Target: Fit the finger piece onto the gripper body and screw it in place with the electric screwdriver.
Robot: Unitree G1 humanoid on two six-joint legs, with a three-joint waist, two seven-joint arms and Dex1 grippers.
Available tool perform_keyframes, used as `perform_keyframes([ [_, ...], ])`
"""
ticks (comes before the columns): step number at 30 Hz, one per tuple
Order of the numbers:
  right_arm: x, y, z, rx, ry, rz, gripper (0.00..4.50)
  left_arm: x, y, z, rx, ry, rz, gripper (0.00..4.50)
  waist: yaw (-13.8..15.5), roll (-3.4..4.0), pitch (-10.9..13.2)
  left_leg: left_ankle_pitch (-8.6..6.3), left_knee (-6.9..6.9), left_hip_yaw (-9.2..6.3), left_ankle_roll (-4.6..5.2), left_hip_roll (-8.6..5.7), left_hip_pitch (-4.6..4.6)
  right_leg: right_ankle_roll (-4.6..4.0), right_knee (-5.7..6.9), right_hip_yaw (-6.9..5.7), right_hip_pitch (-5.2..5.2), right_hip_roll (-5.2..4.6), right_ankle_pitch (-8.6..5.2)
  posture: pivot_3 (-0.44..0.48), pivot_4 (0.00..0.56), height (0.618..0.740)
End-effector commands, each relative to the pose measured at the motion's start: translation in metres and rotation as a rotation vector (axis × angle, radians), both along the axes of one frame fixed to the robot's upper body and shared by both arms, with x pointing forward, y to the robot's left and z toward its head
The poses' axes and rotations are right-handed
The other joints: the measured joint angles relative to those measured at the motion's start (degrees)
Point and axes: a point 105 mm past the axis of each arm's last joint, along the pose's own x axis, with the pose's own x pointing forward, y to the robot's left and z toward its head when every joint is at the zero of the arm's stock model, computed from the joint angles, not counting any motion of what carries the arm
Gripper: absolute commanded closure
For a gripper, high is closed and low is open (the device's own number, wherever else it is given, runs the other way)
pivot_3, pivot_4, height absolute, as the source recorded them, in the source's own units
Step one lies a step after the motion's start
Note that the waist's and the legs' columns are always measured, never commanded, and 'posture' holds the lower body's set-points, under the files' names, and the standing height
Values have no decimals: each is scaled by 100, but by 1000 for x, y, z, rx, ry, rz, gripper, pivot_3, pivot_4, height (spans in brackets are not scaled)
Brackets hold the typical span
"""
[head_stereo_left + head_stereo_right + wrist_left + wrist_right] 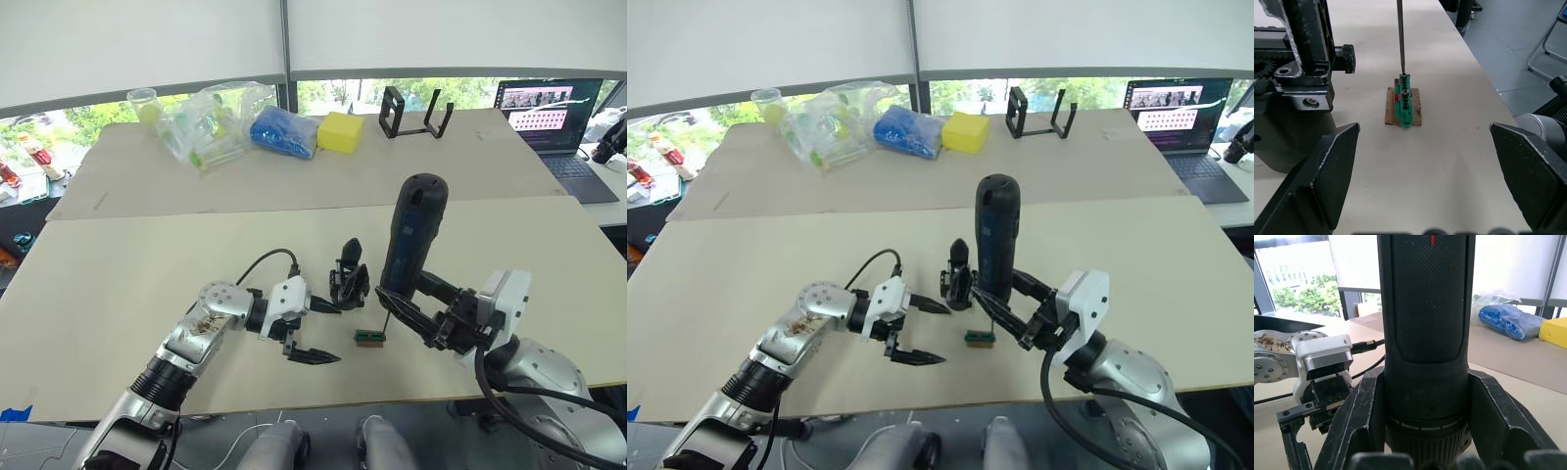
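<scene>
1. Left gripper [315, 334] lies low on the table [118, 284], its two fingers spread wide with nothing between them, just left of the gripper body [349, 284].
2. The gripper body stands upright, one pointed finger up, nearer the left arm than the right.
3. Just in front of the gripper body, the green block [369, 338] sits on a scrap of card; the bit [1400, 36] comes straight down onto its top.
4. Right of that, the right gripper [411, 304] is clamped around the electric screwdriver [409, 235], long axis near vertical.
5. The left wrist view shows the bit meeting the block; the eye views blur that contact. I cannot pick out the finger piece.
</scene>
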Motion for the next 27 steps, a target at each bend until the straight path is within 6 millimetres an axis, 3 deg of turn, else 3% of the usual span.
perform_keyframes([
  [1,-6,4,15,11,-78,22,2590,3,-1,8,-12,-40,-3,0,0,0,0,0,0,0,0,0,0,0,0,0,0,0,0,0,150,740],
  [27,-4,2,13,-1,-72,10,2590,4,0,10,-15,-45,0,0,0,0,0,0,0,0,0,0,0,0,0,0,0,0,0,0,150,740],
])
